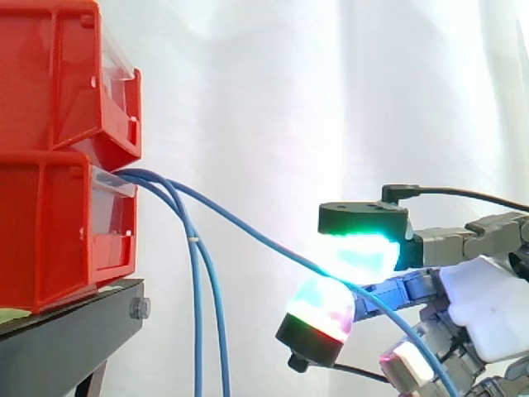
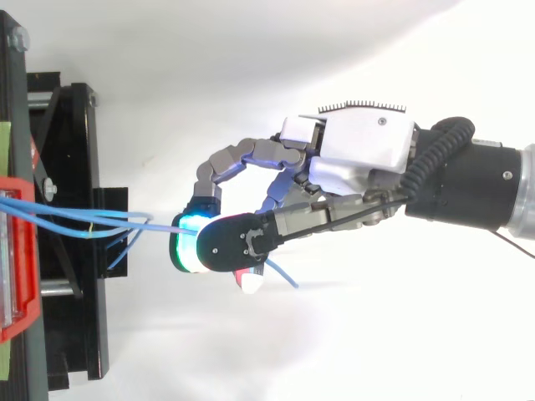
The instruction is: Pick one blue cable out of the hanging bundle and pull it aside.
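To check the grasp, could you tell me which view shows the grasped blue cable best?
The side view: the blue cable runs from the red bins to the hand's fingers, clear of the hanging bundle. In the top view it overlaps others.

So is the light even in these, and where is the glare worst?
Side view: the curtain is bright with faint folds, and the glowing green fingertip flares over the blue cable it pinches. Top view: the white ground is brightest below the hand, greyer toward the upper left.
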Tool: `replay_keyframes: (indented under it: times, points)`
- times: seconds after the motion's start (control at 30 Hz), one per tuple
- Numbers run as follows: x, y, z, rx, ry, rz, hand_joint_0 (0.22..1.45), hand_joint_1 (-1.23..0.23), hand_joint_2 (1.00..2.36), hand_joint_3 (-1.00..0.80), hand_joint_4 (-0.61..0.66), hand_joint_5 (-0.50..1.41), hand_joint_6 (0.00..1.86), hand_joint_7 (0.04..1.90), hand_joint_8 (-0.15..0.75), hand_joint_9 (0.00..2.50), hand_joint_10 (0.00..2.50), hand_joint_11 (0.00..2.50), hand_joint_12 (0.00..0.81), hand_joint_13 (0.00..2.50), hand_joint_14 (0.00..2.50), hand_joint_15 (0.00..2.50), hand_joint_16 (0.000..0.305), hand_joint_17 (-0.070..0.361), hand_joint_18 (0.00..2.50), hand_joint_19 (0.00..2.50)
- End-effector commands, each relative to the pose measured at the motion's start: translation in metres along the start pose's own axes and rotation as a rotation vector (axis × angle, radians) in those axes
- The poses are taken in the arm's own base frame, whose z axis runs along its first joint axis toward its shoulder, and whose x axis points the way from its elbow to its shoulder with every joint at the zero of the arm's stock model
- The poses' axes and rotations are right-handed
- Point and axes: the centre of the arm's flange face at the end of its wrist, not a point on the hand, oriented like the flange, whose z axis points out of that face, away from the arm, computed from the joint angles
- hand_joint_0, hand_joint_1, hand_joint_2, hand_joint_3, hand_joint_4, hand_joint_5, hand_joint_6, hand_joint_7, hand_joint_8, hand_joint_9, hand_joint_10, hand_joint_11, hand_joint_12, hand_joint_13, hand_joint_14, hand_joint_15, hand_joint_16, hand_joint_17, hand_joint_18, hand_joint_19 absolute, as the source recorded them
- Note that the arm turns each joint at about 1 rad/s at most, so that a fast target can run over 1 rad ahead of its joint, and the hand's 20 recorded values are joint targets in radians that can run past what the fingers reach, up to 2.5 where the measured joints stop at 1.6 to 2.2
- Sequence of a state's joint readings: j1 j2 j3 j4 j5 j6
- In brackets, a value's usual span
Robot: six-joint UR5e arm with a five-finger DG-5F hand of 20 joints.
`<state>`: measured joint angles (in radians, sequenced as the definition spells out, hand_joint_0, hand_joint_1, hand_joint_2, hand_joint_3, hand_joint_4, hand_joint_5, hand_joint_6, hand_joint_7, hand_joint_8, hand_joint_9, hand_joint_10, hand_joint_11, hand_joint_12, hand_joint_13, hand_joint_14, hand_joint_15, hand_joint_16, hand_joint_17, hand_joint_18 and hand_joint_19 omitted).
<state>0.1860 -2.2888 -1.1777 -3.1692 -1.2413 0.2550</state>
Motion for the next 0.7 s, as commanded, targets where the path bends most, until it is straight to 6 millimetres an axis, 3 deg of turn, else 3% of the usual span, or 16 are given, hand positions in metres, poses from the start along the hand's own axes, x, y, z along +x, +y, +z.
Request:
replay_keyframes:
  times: [0.0,0.67]
  points:
    - [0.0009,-0.0002,0.0,-0.001,0.003,-0.003,0.55,-0.62,1.14,-0.13,-0.12,-0.02,0.87,1.11,0.259,1.19,0.02,0.59,0.356,0.98,0.02,0.54,0.062,0.14,0.84,0.4]
    - [0.0022,-0.0003,-0.0003,-0.002,-0.004,-0.044,0.56,-0.63,1.1,-0.13,-0.12,-0.02,0.87,1.11,0.265,1.18,0.02,0.58,0.359,0.97,0.02,0.55,0.061,0.138,0.84,0.4]
